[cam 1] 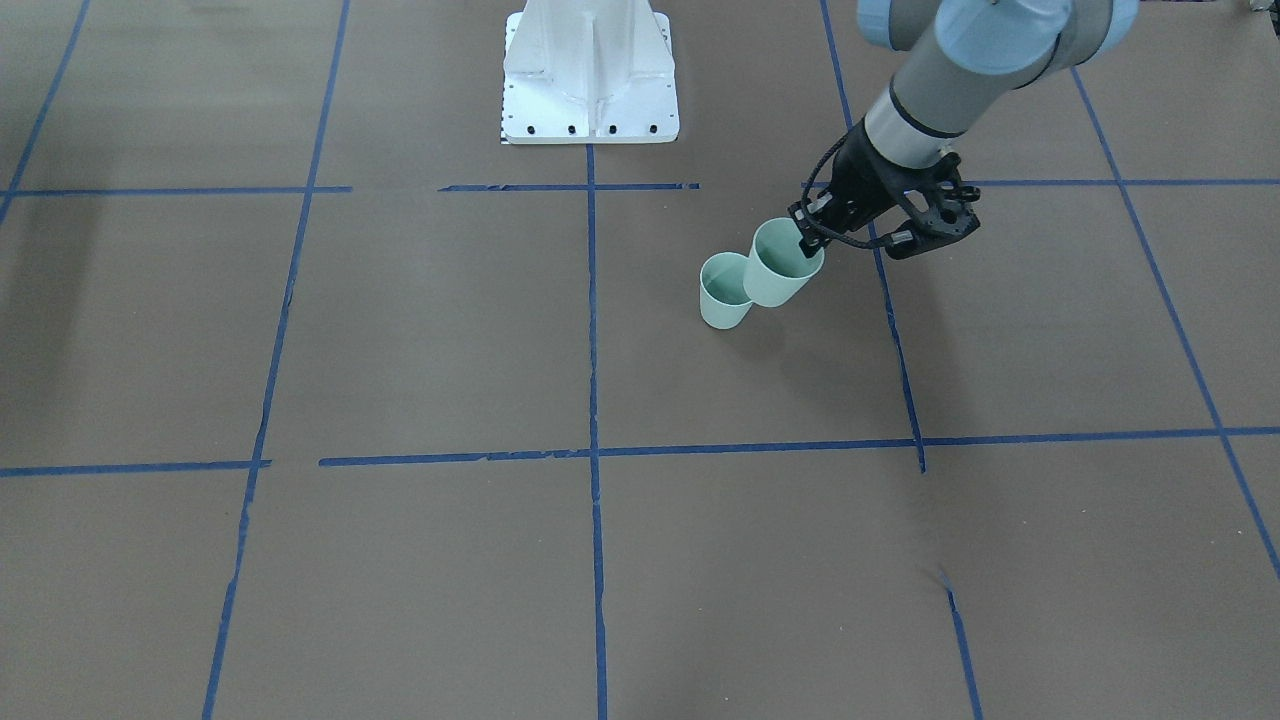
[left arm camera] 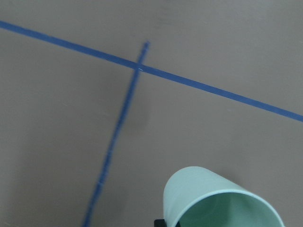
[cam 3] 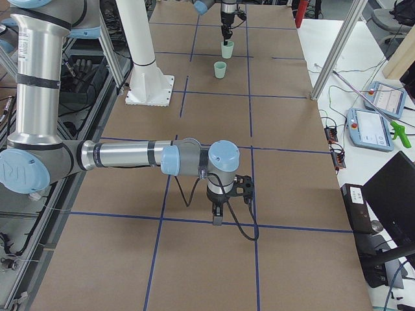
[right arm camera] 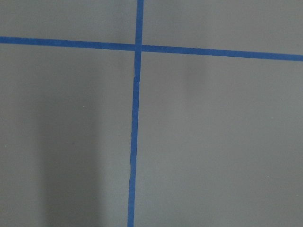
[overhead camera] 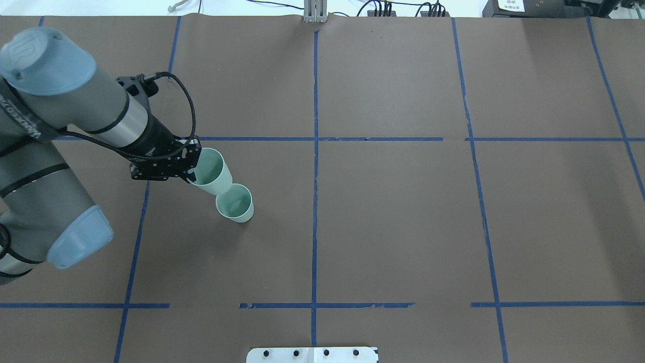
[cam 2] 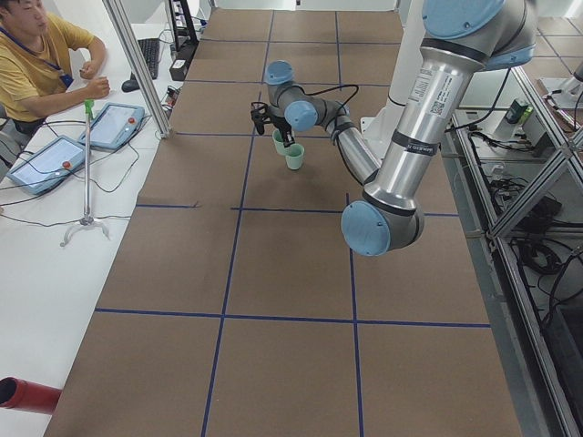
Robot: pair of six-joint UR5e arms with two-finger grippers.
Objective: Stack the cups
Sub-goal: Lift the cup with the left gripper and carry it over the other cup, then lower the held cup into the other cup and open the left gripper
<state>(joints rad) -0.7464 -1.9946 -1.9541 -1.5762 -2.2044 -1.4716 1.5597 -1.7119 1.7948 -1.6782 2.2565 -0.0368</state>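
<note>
One cup (overhead camera: 214, 177) looks light and thin; the left hand (overhead camera: 194, 169) pinches its rim, tilted, maybe touching the standing cup (overhead camera: 235, 202). Smooth plastic could slip, so hold the rim firmly.

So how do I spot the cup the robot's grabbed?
Follow the big grey arm down to its black left gripper. It pinches the rim of the held cup, which is tilted; the twin cup stands upright on the table, ungripped.
</note>
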